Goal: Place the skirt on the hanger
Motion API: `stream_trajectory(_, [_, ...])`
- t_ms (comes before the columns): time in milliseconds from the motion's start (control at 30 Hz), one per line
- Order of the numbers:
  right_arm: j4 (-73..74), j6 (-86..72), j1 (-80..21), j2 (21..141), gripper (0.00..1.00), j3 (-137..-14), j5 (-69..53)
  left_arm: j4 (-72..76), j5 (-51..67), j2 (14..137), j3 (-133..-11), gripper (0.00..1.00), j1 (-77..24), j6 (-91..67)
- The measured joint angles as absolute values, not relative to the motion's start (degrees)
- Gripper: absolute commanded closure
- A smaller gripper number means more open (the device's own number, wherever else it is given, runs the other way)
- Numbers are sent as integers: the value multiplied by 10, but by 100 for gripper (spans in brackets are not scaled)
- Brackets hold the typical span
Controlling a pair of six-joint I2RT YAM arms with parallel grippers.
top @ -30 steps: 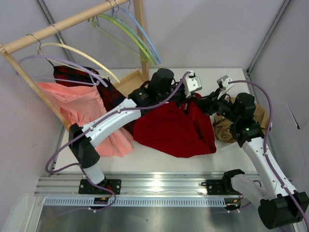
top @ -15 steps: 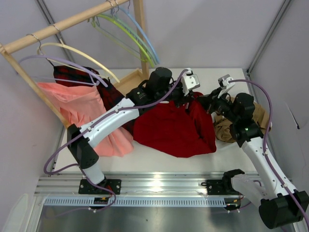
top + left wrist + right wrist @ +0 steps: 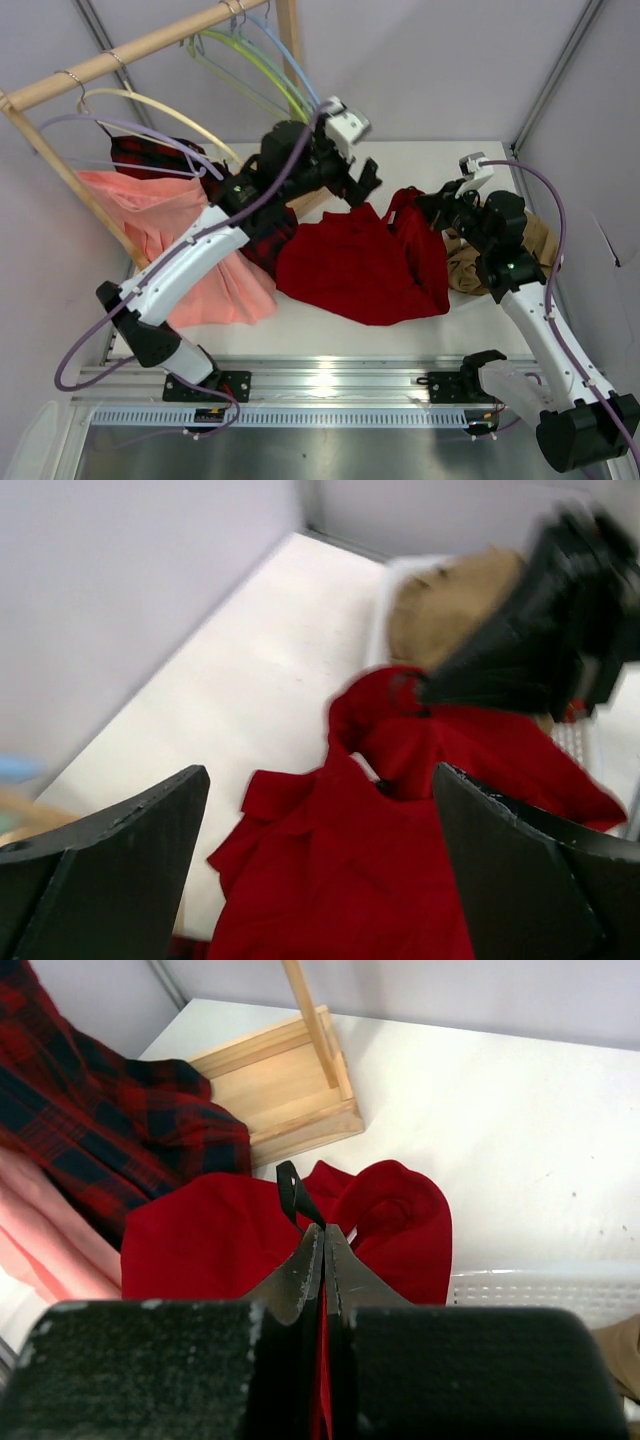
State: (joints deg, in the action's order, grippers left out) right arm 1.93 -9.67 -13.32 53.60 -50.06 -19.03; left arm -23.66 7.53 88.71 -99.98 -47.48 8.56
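The right end effector [image 3: 322, 1232] is pinching the red skirt [image 3: 360, 265], lying heaped on the white desk [image 3: 320, 335]. The left end effector [image 3: 362, 180] is hovering spread above it, and the green hanger [image 3: 262, 62] is hanging from the wooden rail [image 3: 130, 55].

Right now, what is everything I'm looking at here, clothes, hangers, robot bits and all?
red skirt: 1, deep red, heaped mid-table
checked skirt: 1, red and black, hanging at left
pink skirt: 1, salmon, hanging at far left
tan cloth: 1, brown, in the basket
basket: 1, white, right of the table
green hanger: 1, lime, on the rail
blue hanger: 1, light blue, beside the green one
cream hanger: 1, on the rail at left
lilac hanger: 1, under the cream one
rack: 1, bare wood, back left
table: 1, white
left gripper: 1, black, open, near the rack
right gripper: 1, black, shut on the red skirt
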Motion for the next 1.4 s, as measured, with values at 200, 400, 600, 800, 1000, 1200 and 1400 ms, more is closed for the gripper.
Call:
stream_trajectory(200, [35,-107,-133,538,100,-506,-172,-335,-31,882,-1170,4,-402,-31])
stream_trajectory(400, [40,-109,-133,537,100,-506,-167,-393,-157,891,-1324,13,-342,-112])
stream_trajectory(600, [42,-105,-133,537,100,-506,-167,-414,-203,913,-1317,22,-289,-189])
stream_trajectory(800, [48,-105,-133,530,100,-506,-170,-415,-208,974,-1304,24,-286,-239])
stream_trajectory(1000, [58,-105,-133,505,100,-503,-169,-409,-219,1003,-1293,30,-286,-270])
stream_trajectory(1200, [62,-104,-128,497,100,-501,-169,-361,-256,999,-1249,37,-287,-286])
stream_trajectory(1400, [62,-104,-124,497,100,-501,-170,-346,-279,1003,-1232,38,-287,-290])
